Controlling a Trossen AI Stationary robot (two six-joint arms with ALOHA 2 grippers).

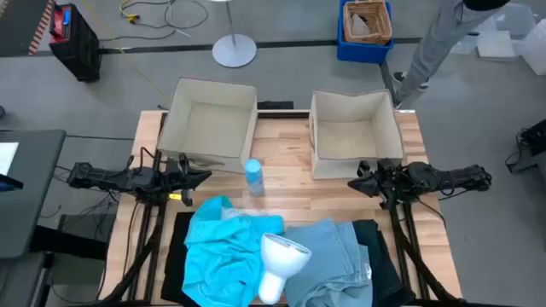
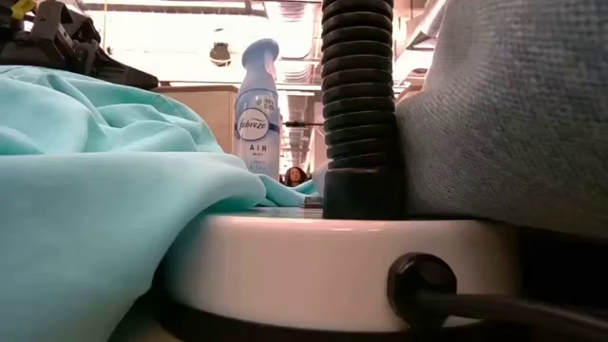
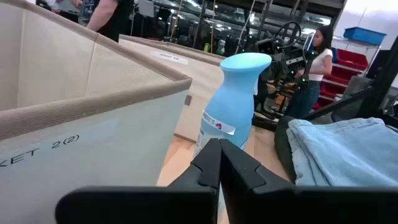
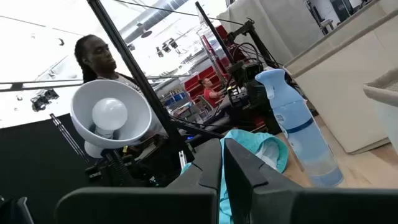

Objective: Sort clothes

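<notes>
The clothes lie in a heap at the table's near edge. A bright turquoise garment [image 1: 223, 249] [image 2: 85, 190] is on the left and a grey-blue one [image 1: 328, 256] [image 2: 503, 104] on the right, both resting on black fabric [image 1: 175, 256] that shows at the heap's sides [image 1: 382, 256]. My left gripper [image 1: 205, 176] [image 3: 219, 150] hovers shut, level, just left of a blue spray bottle [image 1: 253, 176]. My right gripper [image 1: 355, 182] [image 4: 222, 149] hovers shut, level, right of the bottle, in front of the right box. Neither touches anything.
Two beige fabric boxes [image 1: 212, 119] [image 1: 354, 130] stand open along the far side. The spray bottle [image 2: 256, 109] stands upright between the grippers. A white lamp with a black ribbed neck stands between the garments. A person stands beyond the table's far right corner [image 1: 435, 43].
</notes>
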